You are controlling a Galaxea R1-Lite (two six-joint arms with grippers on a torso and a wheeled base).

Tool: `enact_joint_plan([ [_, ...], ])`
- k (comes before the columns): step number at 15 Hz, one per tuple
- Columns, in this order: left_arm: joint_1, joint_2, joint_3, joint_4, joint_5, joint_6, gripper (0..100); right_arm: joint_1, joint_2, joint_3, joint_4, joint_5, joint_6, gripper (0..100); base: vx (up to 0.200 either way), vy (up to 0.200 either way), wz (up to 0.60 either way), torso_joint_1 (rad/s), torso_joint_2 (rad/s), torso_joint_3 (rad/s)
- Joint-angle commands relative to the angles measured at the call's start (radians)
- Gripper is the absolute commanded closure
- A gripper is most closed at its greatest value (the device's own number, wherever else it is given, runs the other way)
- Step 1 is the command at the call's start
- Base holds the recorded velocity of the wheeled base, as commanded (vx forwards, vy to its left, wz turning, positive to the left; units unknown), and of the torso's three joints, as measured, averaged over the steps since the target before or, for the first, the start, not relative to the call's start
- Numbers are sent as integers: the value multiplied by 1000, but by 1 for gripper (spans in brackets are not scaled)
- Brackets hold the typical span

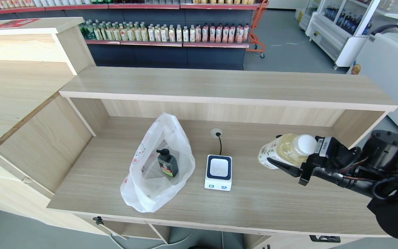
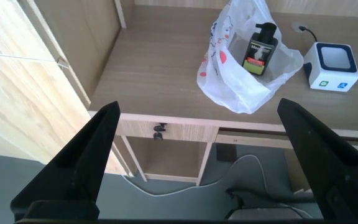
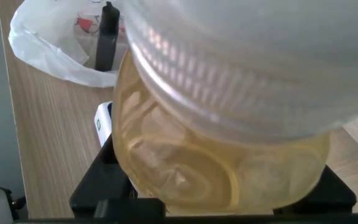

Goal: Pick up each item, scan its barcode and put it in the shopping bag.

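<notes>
**Bottle in hand, scan not yet made**

Nearest the robot, the left gripper (image 2: 199, 112) hung off the counter's (image 1: 271, 207) front edge, on the bag's side, its two fingers spread wide apart with nothing between them.

The right arm reached in from the right side, wrist roughly level. Its gripper (image 1: 275, 150) was clamped on a drink bottle (image 1: 290, 147) of pale yellow liquid, held on its side above the counter, white cap toward the wrist.

The step in hand looked to be the scan. The bottle sat well to the right of the scanner (image 1: 218, 172), so the next move would likely call for carrying it leftward over the scanner's window and turning the label's barcode down to face it.

Just left of the scanner stood the shopping bag (image 1: 150, 186), mouth open, a dark pump bottle (image 1: 167, 163) already inside. The drink would go there after scanning.
</notes>
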State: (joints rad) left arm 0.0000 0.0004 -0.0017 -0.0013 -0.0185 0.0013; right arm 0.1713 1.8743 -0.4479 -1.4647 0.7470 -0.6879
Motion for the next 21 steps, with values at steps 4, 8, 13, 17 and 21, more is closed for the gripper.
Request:
enact_joint_plan([
  [4,0,0,0,0,0,0,0,-6,111,-74,0,-2,25,100,0,200,0,5,2,1],
  [8,0,0,0,0,0,-3,0,-4,163,-91,-2,0,31,100,50,50,0,1,1,2],
  [13,0,0,0,0,0,-1,0,-22,221,-129,-6,-3,13,100,0,0,0,0,0,0],
  [17,0,0,0,0,0,0,0,-36,301,-158,-60,-2,5,100,0,0,0,0,0,0],
  [21,0,0,0,0,0,-1,0,-36,342,-186,-65,0,-25,100,150,0,0,2,2,1],
])
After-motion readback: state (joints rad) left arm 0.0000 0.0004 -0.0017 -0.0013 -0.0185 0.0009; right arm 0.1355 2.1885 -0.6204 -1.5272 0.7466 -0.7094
